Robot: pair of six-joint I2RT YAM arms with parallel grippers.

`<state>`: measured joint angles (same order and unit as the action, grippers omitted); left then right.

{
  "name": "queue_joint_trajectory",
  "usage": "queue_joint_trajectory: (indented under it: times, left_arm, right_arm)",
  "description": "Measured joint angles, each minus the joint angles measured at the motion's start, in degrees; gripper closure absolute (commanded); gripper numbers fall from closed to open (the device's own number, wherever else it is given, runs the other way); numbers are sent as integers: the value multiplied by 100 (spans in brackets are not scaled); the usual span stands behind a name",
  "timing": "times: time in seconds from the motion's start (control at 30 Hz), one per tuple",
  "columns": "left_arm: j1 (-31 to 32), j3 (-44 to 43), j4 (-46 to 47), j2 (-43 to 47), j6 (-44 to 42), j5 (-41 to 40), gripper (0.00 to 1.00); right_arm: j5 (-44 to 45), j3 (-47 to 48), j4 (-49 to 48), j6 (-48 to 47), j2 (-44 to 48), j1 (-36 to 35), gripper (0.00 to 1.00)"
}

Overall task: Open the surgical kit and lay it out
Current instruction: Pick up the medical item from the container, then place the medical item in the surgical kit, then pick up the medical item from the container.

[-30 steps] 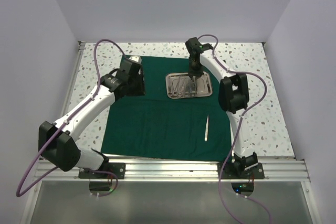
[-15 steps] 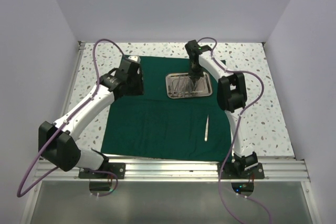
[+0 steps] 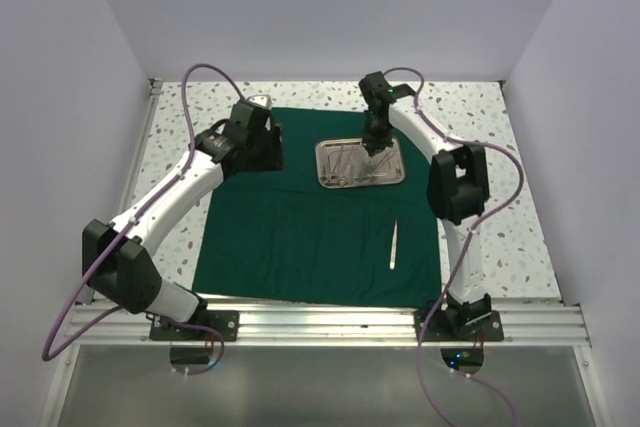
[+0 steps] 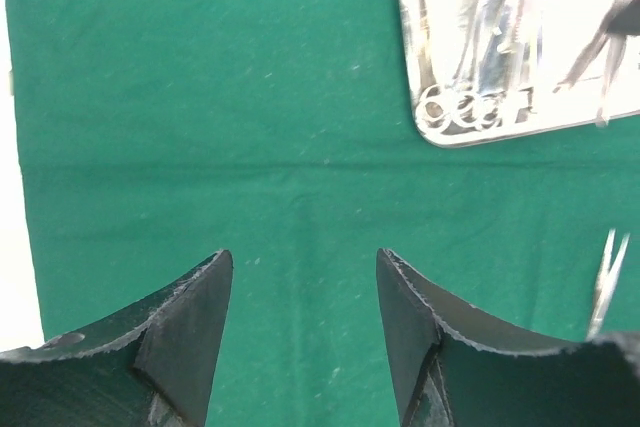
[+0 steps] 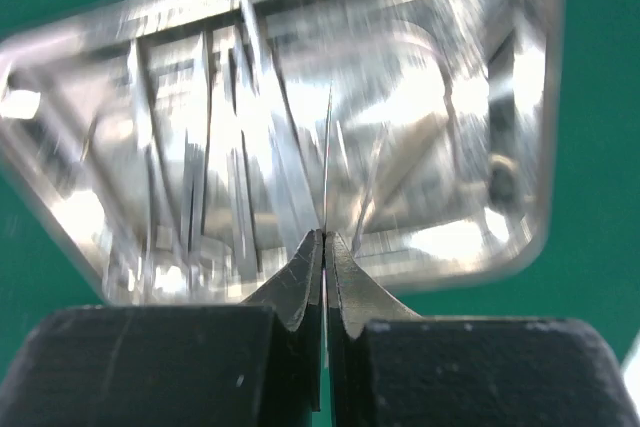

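— How far along are they with the kit?

— The opening looks done. The green drape (image 3: pixel 300 237) lies spread flat on the worktop (image 3: pixel 500 217), wrapping nothing. One piece, tweezers (image 3: pixel 393 245) by the look of it, lies alone on the cloth. It is well nearer the arm bases than the right hand and slightly to that hand's right.

— And the left hand?

— The left hand (image 4: pixel 303 267) hovers over bare cloth with its fingers apart, holding nothing. The tray is beyond it, off to its right.

— So the tray is uncovered?

— Yes. The steel tray (image 3: pixel 320 165) sits on the far part of the drape, directly under the right hand (image 5: pixel 325 247). That hand is pinched tight on a thin steel instrument (image 5: pixel 327 147) that pokes out past its fingertips towards the tray. I cannot tell which tool it is.

— What is left?

— Several ring-handled instruments (image 4: pixel 465 107) lie in the tray, just left of the right hand. My guess is that each has to come out and go down beside the tweezers. So the laying out is barely begun.
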<state>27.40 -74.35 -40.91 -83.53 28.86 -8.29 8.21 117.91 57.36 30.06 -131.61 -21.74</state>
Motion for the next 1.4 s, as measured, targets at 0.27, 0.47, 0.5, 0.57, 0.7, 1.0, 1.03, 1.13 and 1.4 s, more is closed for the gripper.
queue_joint_trajectory:
  times: [0.27, 0.47, 0.5, 0.57, 0.7, 1.0, 1.03, 1.13, 1.4]
  left_arm:
    - [42, -831, 267, -1187, -42, 271, 43]
    - [216, -1818, 334, -2581, -101, 385, 45]
    - [251, -1998, 330, -2802, -101, 402, 45]
    - [321, -2343, 337, -3174, -98, 450, 46]
    - [428, -2844, 323, -3681, -90, 514, 46]
    - [573, -3272, 310, -4245, 11, 595, 46]
    - [588, -3292, 308, -4288, 15, 599, 46]
    - [636, -3357, 306, -4422, 61, 595, 49]
    - [728, -3622, 203, -4927, 162, 439, 52]
  right_arm:
    - [-348, -2922, -496, 83, 3001, -164, 100]
    - [-603, -5042, -796, 188, 3692, -503, 100]
    - [-636, -5322, -815, 205, 3692, -546, 100]
    - [-671, -5729, -811, 229, 3694, -592, 100]
    - [-763, -5910, -822, 236, 3694, -597, 80]
    - [-839, -5702, -590, 168, 3783, -597, 21]
    - [-835, -5591, -498, 151, 3816, -597, 21]
    - [-820, -5167, -275, 90, 3934, -597, 21]
    - [-791, -4308, 74, -42, 4063, -597, 21]
